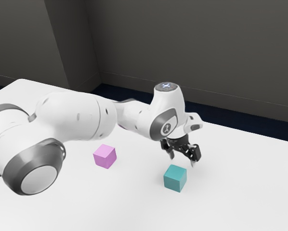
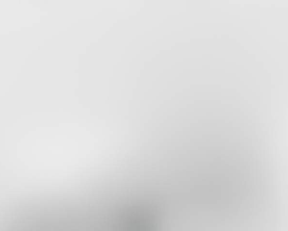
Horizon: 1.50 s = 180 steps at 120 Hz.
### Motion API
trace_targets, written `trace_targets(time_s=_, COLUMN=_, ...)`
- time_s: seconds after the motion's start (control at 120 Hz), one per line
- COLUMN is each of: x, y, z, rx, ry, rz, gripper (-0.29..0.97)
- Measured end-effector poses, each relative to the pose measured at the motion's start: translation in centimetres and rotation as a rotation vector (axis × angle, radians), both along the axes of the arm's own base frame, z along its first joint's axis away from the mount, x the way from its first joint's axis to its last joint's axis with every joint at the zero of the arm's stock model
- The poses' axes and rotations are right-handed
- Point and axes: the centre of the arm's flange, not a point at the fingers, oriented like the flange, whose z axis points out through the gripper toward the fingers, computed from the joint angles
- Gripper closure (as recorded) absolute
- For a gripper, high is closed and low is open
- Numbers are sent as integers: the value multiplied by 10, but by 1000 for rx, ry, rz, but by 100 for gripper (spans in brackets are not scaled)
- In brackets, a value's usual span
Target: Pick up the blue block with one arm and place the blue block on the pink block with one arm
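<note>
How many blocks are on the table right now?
2. The pink block lies on the table beside the arm; the blue block lies apart, toward the exterior view's right, just below the open fingers. The arm might hide others.

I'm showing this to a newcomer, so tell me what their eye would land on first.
The big white arm comes in from the exterior view's left and dominates it. Its black gripper hangs open just above the blue block. The pink block sits apart on the white table, toward the exterior view's left of the blue one.
</note>
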Motion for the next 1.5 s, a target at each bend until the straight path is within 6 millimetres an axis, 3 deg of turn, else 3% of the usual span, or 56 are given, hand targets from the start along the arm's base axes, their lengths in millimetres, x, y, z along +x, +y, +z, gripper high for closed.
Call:
trace_targets(time_s=0.125, x=1, y=-3, z=7, rx=-22, ry=-32, rz=-31, gripper=2)
trace_targets(time_s=0.233, x=-24, y=-13, z=27, rx=-40, ry=-16, rz=-59, gripper=2)
trace_targets(time_s=0.342, x=-36, y=-2, z=25, rx=-33, ry=24, rz=-49, gripper=2)
trace_targets(time_s=0.483, x=-49, y=-3, z=19, rx=-23, ry=60, rz=-53, gripper=2)
trace_targets(time_s=0.975, x=-52, y=7, z=-2, rx=22, ry=133, rz=7, gripper=2)
trace_targets(time_s=1.5, x=-54, y=-1, z=-15, rx=46, ry=125, rz=39, gripper=2)
